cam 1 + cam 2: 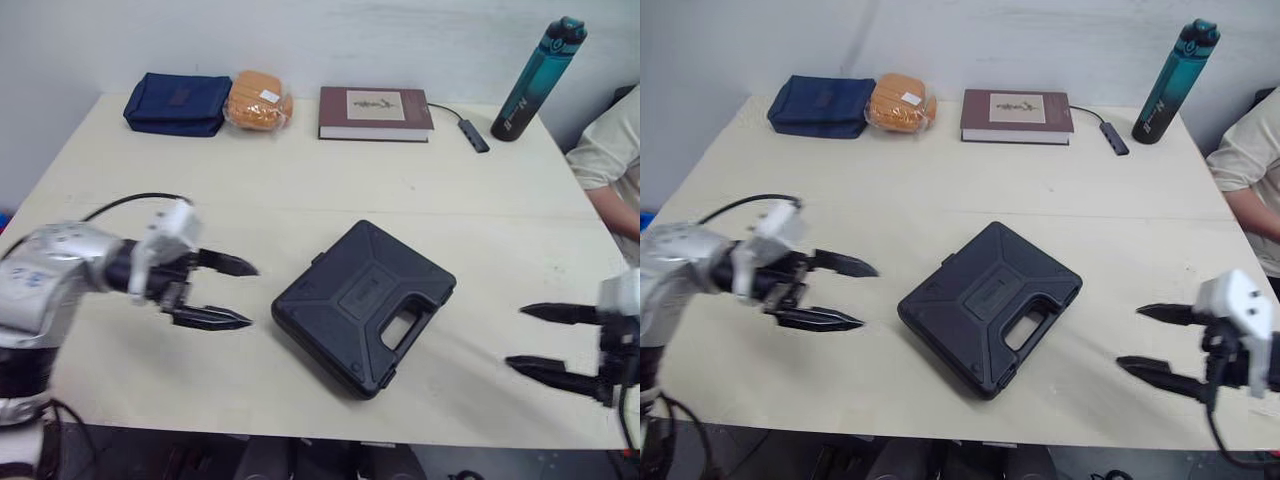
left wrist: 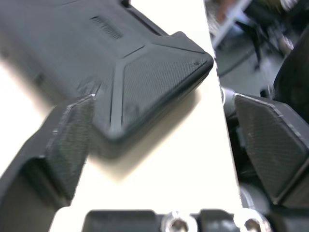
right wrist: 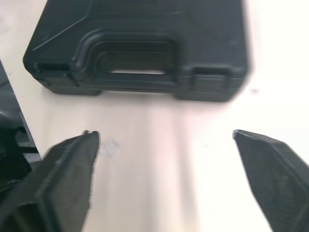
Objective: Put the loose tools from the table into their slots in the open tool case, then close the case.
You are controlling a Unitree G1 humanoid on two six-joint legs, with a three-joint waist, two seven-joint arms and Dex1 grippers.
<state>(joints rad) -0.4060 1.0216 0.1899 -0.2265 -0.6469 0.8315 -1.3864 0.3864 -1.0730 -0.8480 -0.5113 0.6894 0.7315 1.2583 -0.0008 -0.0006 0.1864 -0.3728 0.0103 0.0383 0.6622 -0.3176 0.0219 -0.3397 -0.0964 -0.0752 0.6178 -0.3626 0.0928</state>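
One tool case [image 1: 365,305]: black, lying flat near the middle of the table [image 1: 300,200] and turned diagonally. Its lid is down, so the case is shut. The side with the handle [image 3: 135,83] faces near and right.
Two grippers: one on each side of the case, and neither one touches it.
Left gripper [image 1: 250,294]: it is left of the case, just beside the case's left corner. Its two black fingers are spread apart and hold nothing. The tips point right, toward the case.
Right gripper [image 1: 515,337]: it is at the near right part of the table, further from the case than the left one. Its two fingers are also spread wide and hold nothing. The tips point left, toward the handle side of the case.
Five things along the far edge, from left to right: one dark blue pouch [image 1: 178,103]; one orange packet [image 1: 258,100] touching the pouch; one dark red book [image 1: 375,112] lying flat; one small dark adapter on a cable [image 1: 473,134] just right of the book; one teal bottle [image 1: 538,78] standing upright at the far right corner.
One person [image 1: 610,160]: at the right edge of the table; a light sleeve and a forearm are visible.
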